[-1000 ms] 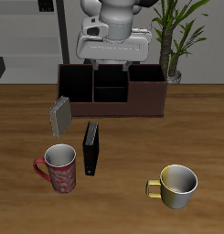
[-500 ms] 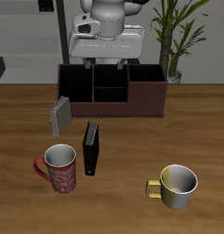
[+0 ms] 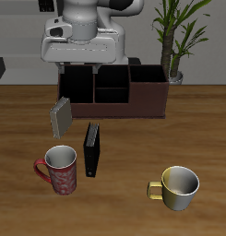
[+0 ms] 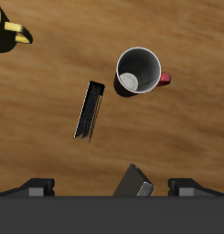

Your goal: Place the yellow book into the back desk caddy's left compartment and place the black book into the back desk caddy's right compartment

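my gripper (image 3: pixel 80 72) hangs high above the caddy (image 3: pixel 147 100), holding nothing; its fingers look spread in the wrist view, with a book's corner between them. the yellow book (image 3: pixel 61 117) leans upright just in front of the caddy's end section, below me and a little nearer the table's front edge. its thin spine faces up, so i judge my next move is down and forward, fingers across its thickness. the black book (image 3: pixel 91 150) stands on edge farther forward, beside the red mug (image 3: pixel 60 170), its long axis running front to back.
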Tool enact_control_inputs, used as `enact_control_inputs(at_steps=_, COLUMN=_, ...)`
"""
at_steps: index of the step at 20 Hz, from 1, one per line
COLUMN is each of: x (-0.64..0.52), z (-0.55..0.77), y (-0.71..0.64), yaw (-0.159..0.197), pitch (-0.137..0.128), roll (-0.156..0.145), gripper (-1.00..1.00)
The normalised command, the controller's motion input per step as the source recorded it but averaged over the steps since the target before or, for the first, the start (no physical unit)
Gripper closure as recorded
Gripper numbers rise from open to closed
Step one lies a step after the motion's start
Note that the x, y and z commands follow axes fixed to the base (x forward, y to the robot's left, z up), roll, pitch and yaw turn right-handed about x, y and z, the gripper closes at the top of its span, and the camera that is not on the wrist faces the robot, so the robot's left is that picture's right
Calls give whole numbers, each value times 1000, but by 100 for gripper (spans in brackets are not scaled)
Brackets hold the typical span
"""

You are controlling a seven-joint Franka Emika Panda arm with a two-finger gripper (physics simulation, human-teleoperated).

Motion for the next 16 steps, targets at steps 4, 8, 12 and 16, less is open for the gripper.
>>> enact_control_inputs(at_steps=4, x=85, z=-46, y=-464, yaw=-50, pitch=-31, roll=-17, gripper=-100)
enact_control_inputs(at_steps=8, x=37, z=-263, y=-387, yaw=-75, pitch=-7, roll=-29, gripper=-100)
enact_control_inputs(at_steps=12, x=-103, z=-270, y=-163, yaw=-42, pitch=8, roll=4, gripper=-100)
enact_control_inputs(at_steps=16, x=-405, z=-453, y=-468, yaw=-12, pitch=-35, roll=-60, gripper=-100)
